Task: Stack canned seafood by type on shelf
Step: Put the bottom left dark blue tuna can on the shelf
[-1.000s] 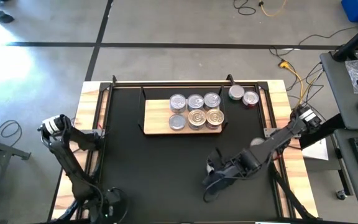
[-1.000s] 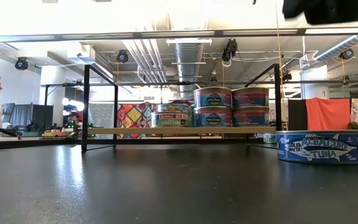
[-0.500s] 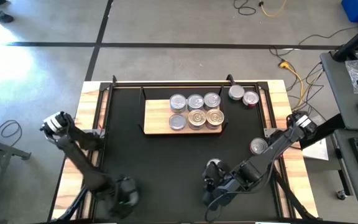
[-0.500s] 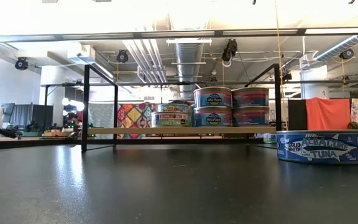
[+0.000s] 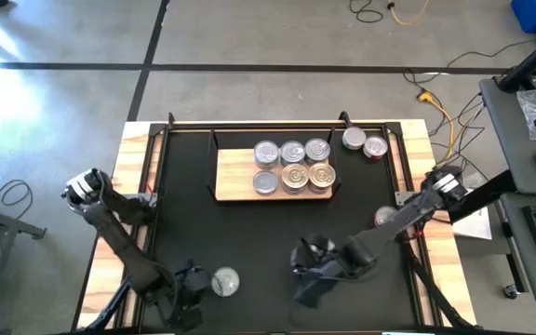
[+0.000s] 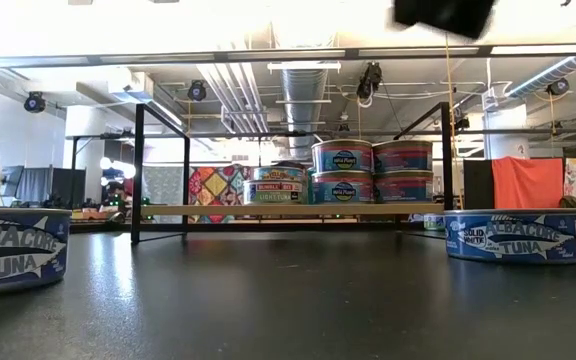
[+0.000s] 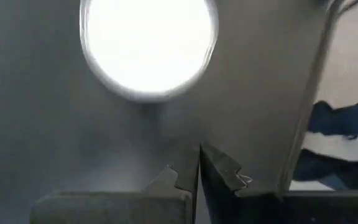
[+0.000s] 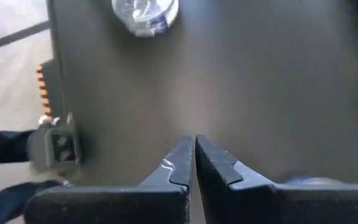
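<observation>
High view: shelf holds more than six tins; bare mat lies between it and both grippers, left gripper beside a loose tin, right gripper, fingers pressed together.

Lying across a light-wood table: a large black mat. Standing on the mat at the far middle: the shelf, carrying more than six tins in two rows. Sitting directly on the mat: two tins at far right, one tin at right, one tin near left.
</observation>
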{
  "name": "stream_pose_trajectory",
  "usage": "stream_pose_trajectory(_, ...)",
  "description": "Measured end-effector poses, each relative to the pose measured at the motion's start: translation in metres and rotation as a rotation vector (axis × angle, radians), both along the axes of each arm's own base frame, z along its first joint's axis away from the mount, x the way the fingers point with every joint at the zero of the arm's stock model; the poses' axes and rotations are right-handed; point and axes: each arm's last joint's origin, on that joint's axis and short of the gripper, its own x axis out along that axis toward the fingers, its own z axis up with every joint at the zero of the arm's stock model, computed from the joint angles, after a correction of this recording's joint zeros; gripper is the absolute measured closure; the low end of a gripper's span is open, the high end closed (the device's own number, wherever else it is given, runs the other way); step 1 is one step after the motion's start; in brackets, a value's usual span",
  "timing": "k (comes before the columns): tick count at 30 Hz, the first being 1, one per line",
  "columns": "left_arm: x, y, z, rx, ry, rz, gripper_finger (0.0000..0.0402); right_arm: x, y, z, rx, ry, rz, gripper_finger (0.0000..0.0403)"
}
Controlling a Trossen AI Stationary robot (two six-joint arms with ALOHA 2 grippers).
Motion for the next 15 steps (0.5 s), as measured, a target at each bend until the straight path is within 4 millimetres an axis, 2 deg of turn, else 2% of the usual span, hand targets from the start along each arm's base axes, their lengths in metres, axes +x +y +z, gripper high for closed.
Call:
stream_pose_trajectory(4, -0.016, -0.002, -0.021, -0.054, 0.018, 0.075, 0.0402, 0.033, -0.005, -0.026, 0.033, -0.042, 0.075, 0.0394)
stream_pose_trajectory(9, -0.021, 0.013, -0.050, -0.039, -0.002, 0.112, 0.0402, 0.073, -0.008, -0.070, 0.081, -0.001, 0.093, 0.0394)
stream_pose_trajectory(15, -0.014, 0.028, -0.067, -0.003, -0.108, 0.030, 0.0402, 0.106, -0.001, -0.080, 0.093, -0.007, 0.079, 0.0394)
